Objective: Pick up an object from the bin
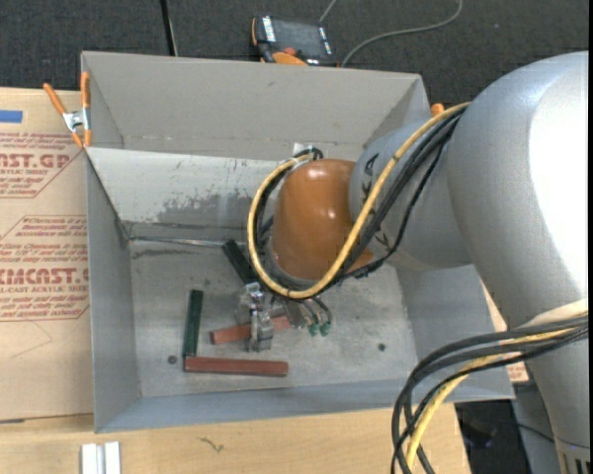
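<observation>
On the floor of the grey metal bin (158, 294) lies a long red-brown bar (236, 366). Just above it lies a shorter red-brown bar (227, 337), at its left end a dark green bar (192, 322), and farther up another dark green bar (319, 330).

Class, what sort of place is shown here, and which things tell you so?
Probably a robotics lab or test bench: a silver robot arm with trailing cables reaches into a grey metal bin, its gripper low near a long reddish-brown bar and a dark green bar.
</observation>
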You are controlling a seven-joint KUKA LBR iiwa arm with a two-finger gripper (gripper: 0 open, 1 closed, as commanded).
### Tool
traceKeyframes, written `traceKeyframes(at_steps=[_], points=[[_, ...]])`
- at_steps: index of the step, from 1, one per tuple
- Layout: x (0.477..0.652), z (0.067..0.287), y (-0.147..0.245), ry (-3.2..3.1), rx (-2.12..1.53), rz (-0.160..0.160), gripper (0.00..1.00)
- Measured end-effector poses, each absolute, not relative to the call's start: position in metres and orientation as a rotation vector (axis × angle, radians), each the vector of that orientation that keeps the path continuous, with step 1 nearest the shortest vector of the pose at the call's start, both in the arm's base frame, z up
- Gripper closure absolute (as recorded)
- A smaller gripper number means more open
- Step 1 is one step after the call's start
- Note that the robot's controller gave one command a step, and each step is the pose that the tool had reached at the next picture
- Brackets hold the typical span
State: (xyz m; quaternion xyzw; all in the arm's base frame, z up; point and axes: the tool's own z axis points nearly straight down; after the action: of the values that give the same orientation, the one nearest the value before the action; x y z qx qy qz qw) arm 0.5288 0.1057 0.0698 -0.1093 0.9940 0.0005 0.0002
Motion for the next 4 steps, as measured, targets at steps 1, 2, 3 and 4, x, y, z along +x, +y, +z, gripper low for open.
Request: traceKeyframes(at_steps=[1, 2, 3, 4], points=[[0.545, 0.215, 0.105, 3.068, -0.623, 0.0, 1.0], [0.543, 0.21, 0.105, 3.076, -0.624, 0.002, 0.0], [0.541, 0.067, 0.111, 3.051, -0.779, 0.003, 0.0], [0.536, 0.071, 0.169, 3.066, -0.673, 0.005, 0.0]])
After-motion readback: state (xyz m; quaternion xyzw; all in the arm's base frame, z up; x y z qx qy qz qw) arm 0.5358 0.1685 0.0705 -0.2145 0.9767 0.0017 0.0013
